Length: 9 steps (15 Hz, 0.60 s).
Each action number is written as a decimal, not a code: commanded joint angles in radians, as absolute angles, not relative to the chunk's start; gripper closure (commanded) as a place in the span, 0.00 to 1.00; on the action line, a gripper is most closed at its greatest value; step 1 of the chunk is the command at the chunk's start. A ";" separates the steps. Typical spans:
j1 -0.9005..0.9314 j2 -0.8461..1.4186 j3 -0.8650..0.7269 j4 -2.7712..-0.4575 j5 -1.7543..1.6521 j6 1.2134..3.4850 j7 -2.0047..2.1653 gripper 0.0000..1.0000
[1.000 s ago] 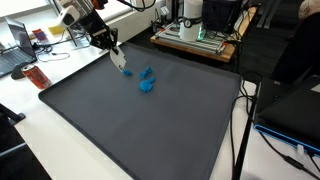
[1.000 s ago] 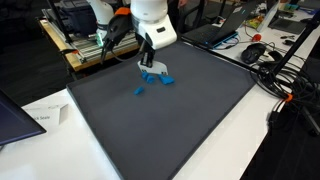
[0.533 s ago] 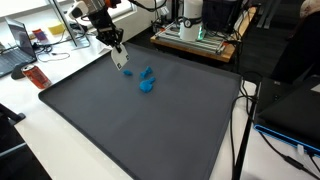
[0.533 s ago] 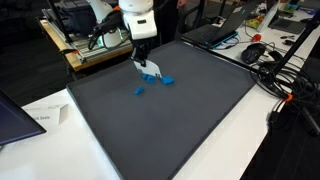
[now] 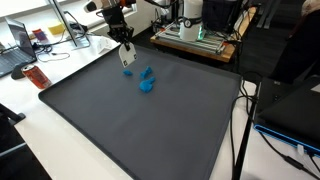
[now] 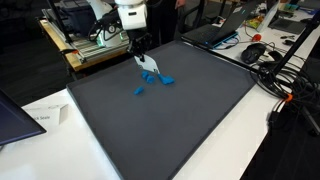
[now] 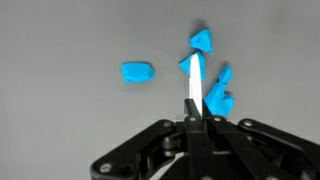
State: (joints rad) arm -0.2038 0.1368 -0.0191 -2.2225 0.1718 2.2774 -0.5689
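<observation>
The claw (image 7: 190, 120) is pressed together, pinching a thin white flat strip (image 7: 193, 82) that juts straight out beyond its fingertips. Small blue crumpled pieces (image 7: 138, 72) lie on the dark grey mat (image 7: 60, 45) below, on either side of the strip's tip.

Robotics lab or research office, by the look of it. A robot arm's gripper (image 5: 125, 50) hangs over a large dark grey mat (image 5: 150, 125) on a white bench (image 5: 45, 135). At the far edge, a wooden rack (image 5: 195, 42) carries electronics with a green light showing. Open laptop (image 5: 18, 45) far left. In an exterior view, a second laptop (image 6: 212, 32) far right, with a computer mouse (image 6: 253, 52) and loose cables (image 6: 278, 75) nearby. Printed paper (image 6: 45, 113) near left. Red can (image 5: 37, 76) at the bench's left edge.
</observation>
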 commanded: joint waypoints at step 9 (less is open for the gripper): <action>-0.126 -0.108 -0.043 -2.560 0.300 2.566 -0.519 0.99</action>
